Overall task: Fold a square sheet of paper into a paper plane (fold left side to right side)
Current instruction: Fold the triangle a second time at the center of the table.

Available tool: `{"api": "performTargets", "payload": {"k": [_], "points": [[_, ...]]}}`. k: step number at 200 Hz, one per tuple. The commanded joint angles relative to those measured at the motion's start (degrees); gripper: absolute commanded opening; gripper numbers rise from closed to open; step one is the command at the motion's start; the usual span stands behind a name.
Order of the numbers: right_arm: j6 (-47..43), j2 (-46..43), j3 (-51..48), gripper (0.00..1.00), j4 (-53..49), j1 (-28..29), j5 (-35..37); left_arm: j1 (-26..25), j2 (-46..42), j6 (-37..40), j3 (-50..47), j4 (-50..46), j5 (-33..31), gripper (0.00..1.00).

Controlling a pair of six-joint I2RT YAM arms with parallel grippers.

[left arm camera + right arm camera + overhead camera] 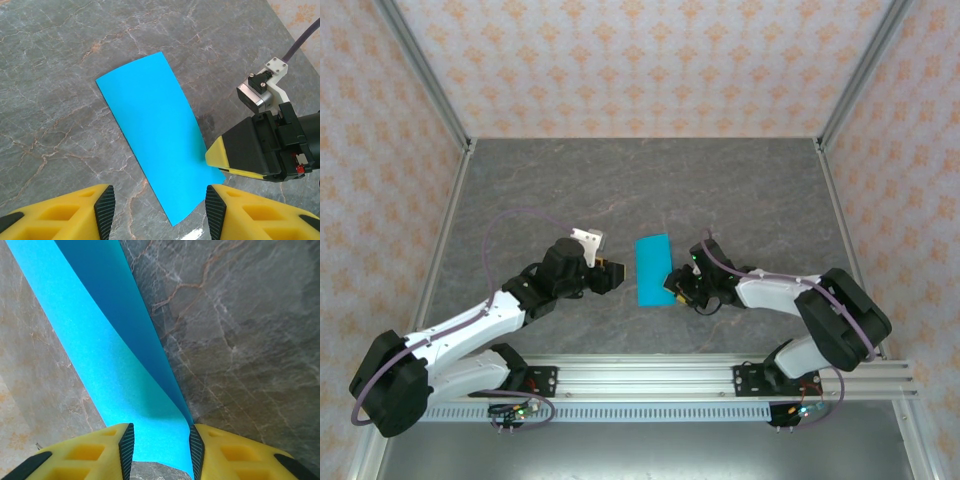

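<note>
The square sheet of paper (653, 268) is bright cyan-blue and lies folded over into a narrow rectangle on the grey marble table (750, 190). A paper plane is out of view. My left gripper (616, 275) hovers open just left of the sheet. In the left wrist view the sheet's (155, 130) near corner points into the gap of that gripper (160, 212). My right gripper (677, 287) sits at the sheet's near right corner. Its fingers (161, 447) stand apart with the sheet (110, 355) running between them. The upper layer's edge rises against the right pad (196, 450).
An aluminium rail (650, 372) carrying both arm bases runs along the near edge. Patterned walls and metal posts (425, 75) close in the table at the back and sides. The right gripper's body (260, 150) is close to the left gripper's right finger.
</note>
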Motion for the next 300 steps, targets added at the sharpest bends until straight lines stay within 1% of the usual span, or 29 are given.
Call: {"api": "performTargets", "payload": {"k": [1,31,60,78,120,146,217,248,279,300], "points": [[0.79,0.05,-1.54,0.37,0.76,0.23,0.23,-0.03,-0.61,1.44,1.69,-1.19,-0.65,0.54],[-0.48,-2.37,-2.86,0.37,6.88,0.23,1.00,-0.08,-0.59,1.50,1.78,-1.00,-0.71,0.54],[-2.21,-6.64,-3.61,0.37,6.92,0.29,2.86,-0.03,-0.35,1.49,1.78,-0.69,-0.71,0.54],[-1.92,-7.92,-4.05,0.39,6.41,0.23,3.62,0.01,-0.31,1.45,1.84,-0.72,-0.71,0.54],[-0.99,-3.62,-2.89,0.39,6.38,0.23,1.54,-0.03,-0.33,1.73,2.21,-1.03,-0.72,0.54],[-0.55,-0.96,-2.21,0.39,9.98,0.26,0.31,-0.03,-0.50,1.94,2.14,-1.09,-0.32,0.54],[-2.40,-0.71,1.29,0.39,9.24,-0.16,0.22,-0.03,-3.84,2.57,0.31,0.03,1.61,0.54],[-2.05,0.69,2.18,0.39,7.37,-1.79,-0.84,-0.07,-5.71,3.32,-0.83,1.48,4.78,0.54],[-2.44,2.60,4.07,0.38,7.31,-3.83,-3.78,-2.41,-8.28,5.64,-1.05,0.33,4.86,0.54],[-3.43,3.72,6.15,0.38,6.61,-4.83,-5.36,-5.08,-7.58,6.77,-0.53,-1.08,3.81,0.55]]}}
